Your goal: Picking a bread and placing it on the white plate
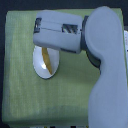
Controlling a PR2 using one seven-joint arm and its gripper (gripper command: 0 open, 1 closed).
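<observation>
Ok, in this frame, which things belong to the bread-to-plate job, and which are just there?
Belongs to the job:
- bread, lying on the plate
- white plate
- claw, above the plate; open or shut unclear

Just there:
- green cloth covering the surface
- dark items at the exterior view's bottom edge, too blurred to name

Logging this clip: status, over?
Claw above plate's far edge, open or shut unclear. Bread lying on plate. Nothing in the way.

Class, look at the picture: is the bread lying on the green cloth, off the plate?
No. The bread lies on the white plate, partly hidden under the robot's arm.
</observation>
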